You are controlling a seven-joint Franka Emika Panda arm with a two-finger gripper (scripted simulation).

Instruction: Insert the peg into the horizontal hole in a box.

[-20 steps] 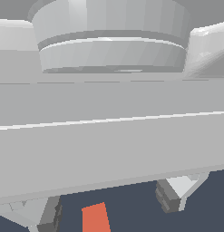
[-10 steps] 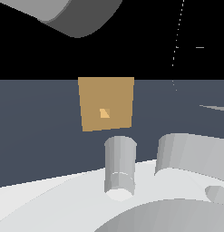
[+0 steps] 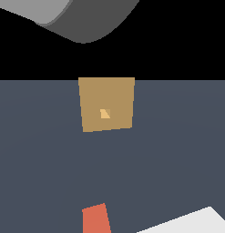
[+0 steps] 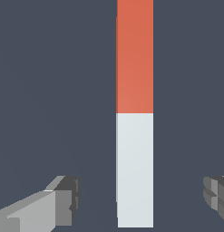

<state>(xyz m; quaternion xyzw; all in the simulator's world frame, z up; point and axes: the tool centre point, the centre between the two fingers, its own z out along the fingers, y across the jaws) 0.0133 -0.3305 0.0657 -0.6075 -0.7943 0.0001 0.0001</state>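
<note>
Grey gripper fingers (image 4: 63,199) stood spread wide in the wrist view, one at each side of the frame, with the gripper (image 4: 140,199) straddling the whitish end of the peg (image 4: 135,113) and touching it on neither side. Bare floor showed between each fingertip and the bar, so nothing was being pinched.

A flat, dark slate-blue surface (image 3: 177,150) filled the lower part of the exterior view and ended in a straight horizon against a plain black backdrop. A grey, rounded piece of the arm (image 3: 82,18) hung across the top of that view, and a pale wedge (image 3: 191,223) cut into its lower corner on the exterior view's right; what that wedge belonged to could not be told.

On the surface lay the peg, half orange-red and half whitish; only its orange-red tip appeared at the bottom edge of the exterior view. Well apart from it, farther off near the horizon, stood the box (image 3: 93,98), a tan block. Its hole (image 3: 104,113), a small paler opening at the face's centre, held nothing.
</note>
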